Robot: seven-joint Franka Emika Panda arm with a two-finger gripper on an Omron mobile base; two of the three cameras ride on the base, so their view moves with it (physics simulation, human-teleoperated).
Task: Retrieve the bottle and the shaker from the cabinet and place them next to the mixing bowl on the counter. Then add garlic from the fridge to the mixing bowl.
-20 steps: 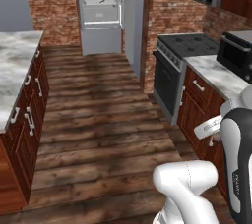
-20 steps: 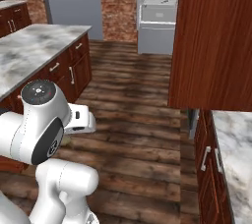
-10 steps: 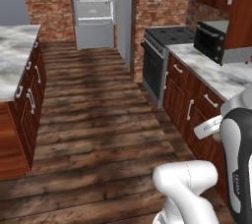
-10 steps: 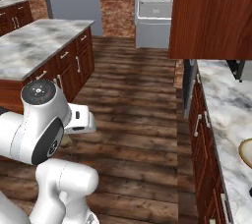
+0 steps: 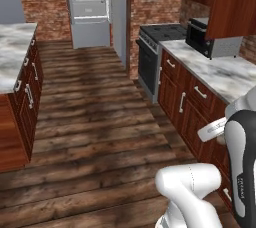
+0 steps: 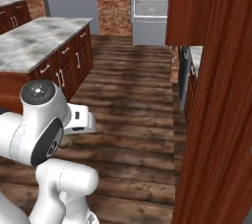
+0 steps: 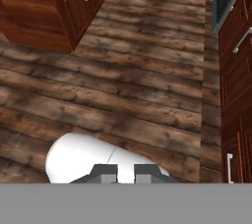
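Tucked low near the robot's own body, the end effector (image 7: 121, 171) points down at the wooden floor (image 7: 123, 85). Its two dark tips sit close together, and I cannot see anything between them. I think it is held this way so it stays out of the way while the base rolls through the kitchen.

On the robot's right runs a long worktop (image 5: 220, 69) of white marble over brown drawers. A dark toaster oven (image 5: 210, 39) sits near its far end, next to the black stove (image 5: 162, 32). A reddish-brown cabinet (image 5: 230, 2) hangs on the wall above that worktop. In the right base view its wood stands very close and hides much of the room. I cannot see inside it, so the bottle and the shaker may be in there, but I cannot tell.

At the far end of the room stands the fridge (image 5: 90, 14), with pale shelves showing. The garlic would come from there later.

An island (image 6: 42, 46) stands across the floor.
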